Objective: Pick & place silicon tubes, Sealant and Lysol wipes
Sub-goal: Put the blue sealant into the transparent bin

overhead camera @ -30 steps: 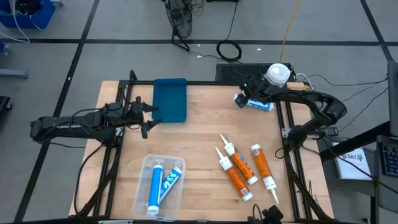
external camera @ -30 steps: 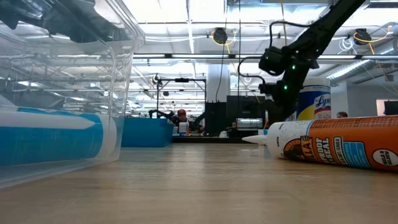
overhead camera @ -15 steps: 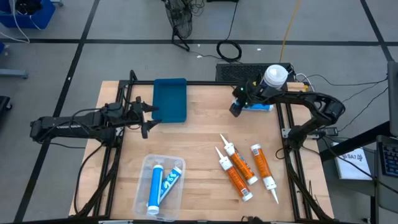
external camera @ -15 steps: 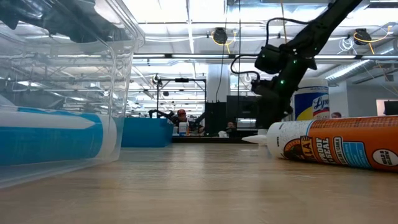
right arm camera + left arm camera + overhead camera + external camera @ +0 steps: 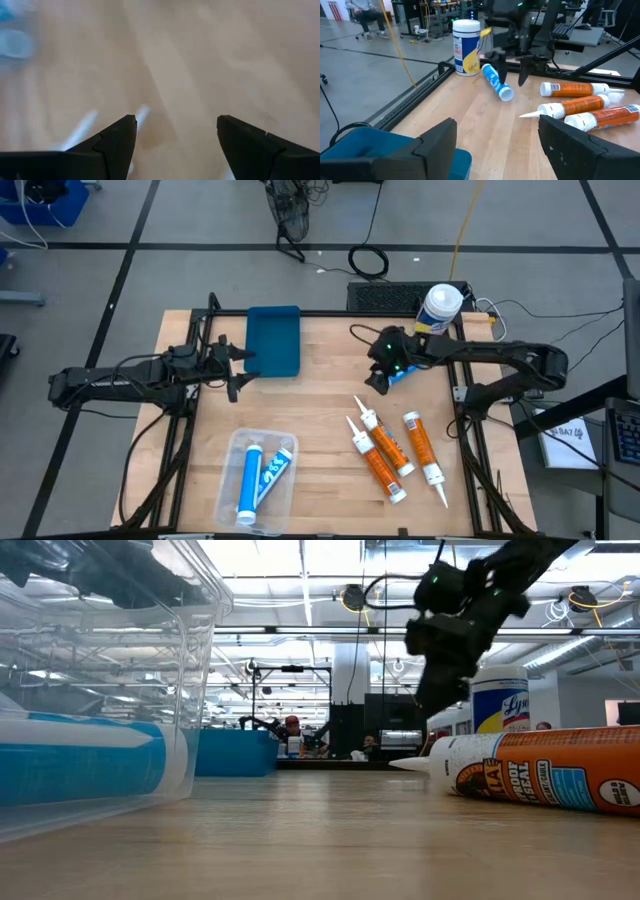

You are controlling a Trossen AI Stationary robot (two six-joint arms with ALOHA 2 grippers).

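Observation:
The Lysol wipes canister (image 5: 440, 308) (image 5: 466, 47) stands upright on its base at the table's far right corner. A blue tube (image 5: 497, 85) (image 5: 402, 372) lies on its side on the wood just beside it. Three orange tubes (image 5: 390, 452) (image 5: 580, 102) lie side by side on the near right. My right gripper (image 5: 375, 380) (image 5: 511, 80) hangs open above the table, pointing steeply down by the blue tube's near end, with nothing between its fingers. My left gripper (image 5: 240, 370) (image 5: 495, 145) waits open at the table's left, level.
A clear tub (image 5: 258, 475) holding two blue tubes sits at the near left. A blue tray (image 5: 273, 340) lies at the far left, close to my left gripper. Bare wood (image 5: 320, 395) spans the middle. Black frame rails (image 5: 465, 410) run along the table's sides.
My right gripper has swung away from the Lysol wipes canister toward the table's middle and near edge. It rose a little and tipped from nearly level to steeply downward. The gap between its fingers has stayed the same.

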